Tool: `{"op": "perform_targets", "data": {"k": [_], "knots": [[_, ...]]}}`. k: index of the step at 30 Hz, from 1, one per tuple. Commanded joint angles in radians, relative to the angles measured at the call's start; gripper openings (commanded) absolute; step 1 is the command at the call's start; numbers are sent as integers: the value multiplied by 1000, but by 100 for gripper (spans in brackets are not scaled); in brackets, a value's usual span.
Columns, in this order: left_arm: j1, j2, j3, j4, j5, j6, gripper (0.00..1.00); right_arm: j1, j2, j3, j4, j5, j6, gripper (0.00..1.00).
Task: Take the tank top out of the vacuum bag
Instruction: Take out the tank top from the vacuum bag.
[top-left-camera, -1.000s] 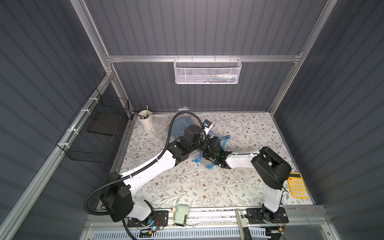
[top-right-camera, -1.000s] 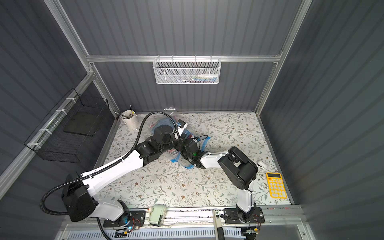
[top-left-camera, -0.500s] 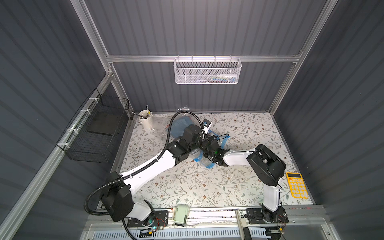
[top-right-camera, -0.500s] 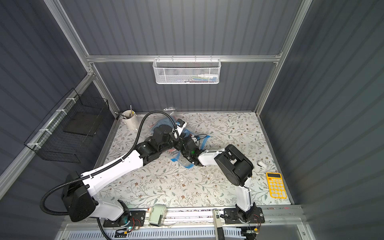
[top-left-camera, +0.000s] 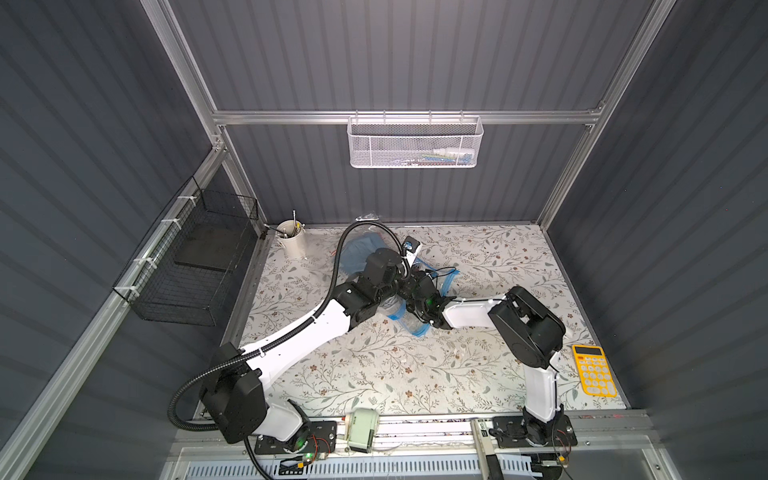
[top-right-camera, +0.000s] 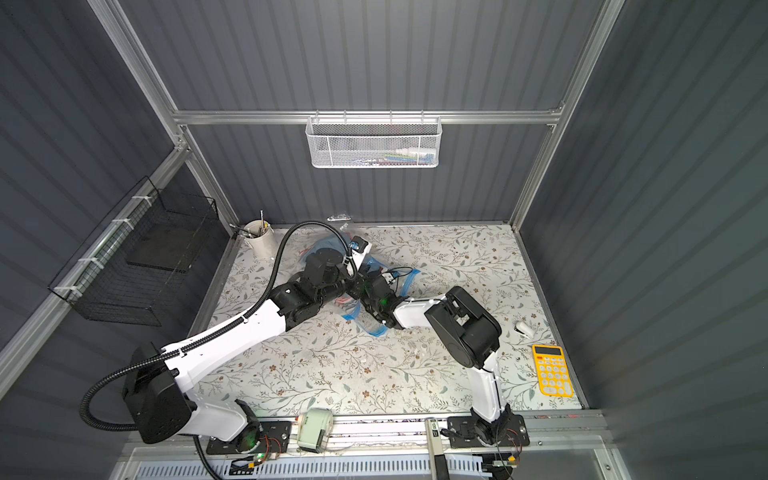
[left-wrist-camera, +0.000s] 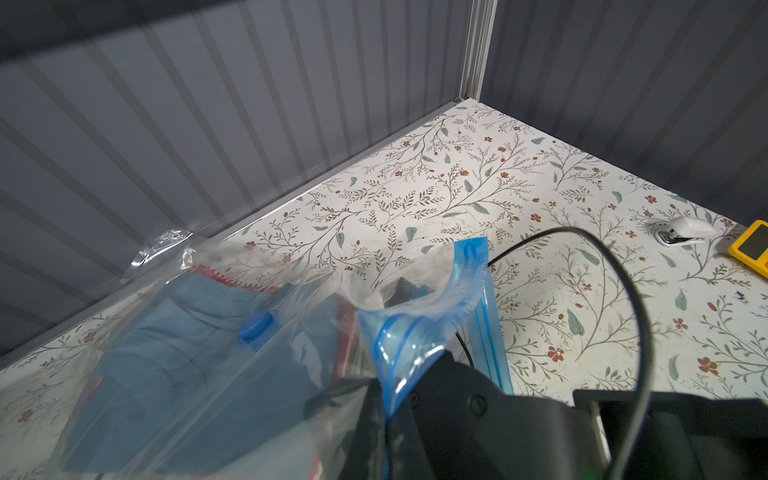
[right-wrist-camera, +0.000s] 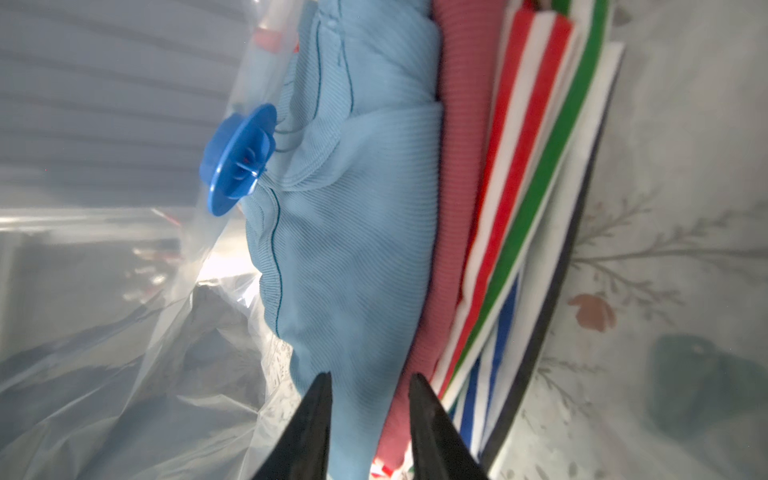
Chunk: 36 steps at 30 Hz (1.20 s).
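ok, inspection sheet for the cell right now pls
Surface: floral tabletop, flat.
Job's things: vacuum bag mouth open; folded clothes inside, light blue garment uppermost.
Clutter: yellow calculator, white stapler, cup of tools.
Hands: left hand shut on zip edge; right hand inside bag, jaws apart at light blue garment.
Cables: thin black cable loops beside bag mouth; corrugated hose along left arm.
Surroundings: white mesh basket, black wire basket on walls.

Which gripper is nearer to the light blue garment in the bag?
Right. The right gripper is inside the bag, its tips around the light blue garment; the left gripper is outside, shut on the zip edge.
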Motion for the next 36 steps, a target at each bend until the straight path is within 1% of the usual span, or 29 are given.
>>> {"op": "perform_targets", "data": {"k": [1, 15, 36], "knots": [[2, -29, -2, 26, 18, -16, 0, -1, 15, 34, -24, 23, -30, 34], [2, -35, -5, 28, 22, -15, 0, -2, 53, 59, -10, 17, -21, 34], [2, -41, -5, 30, 28, -16, 0, -5, 19, 85, -53, 23, -60, 35]]}}
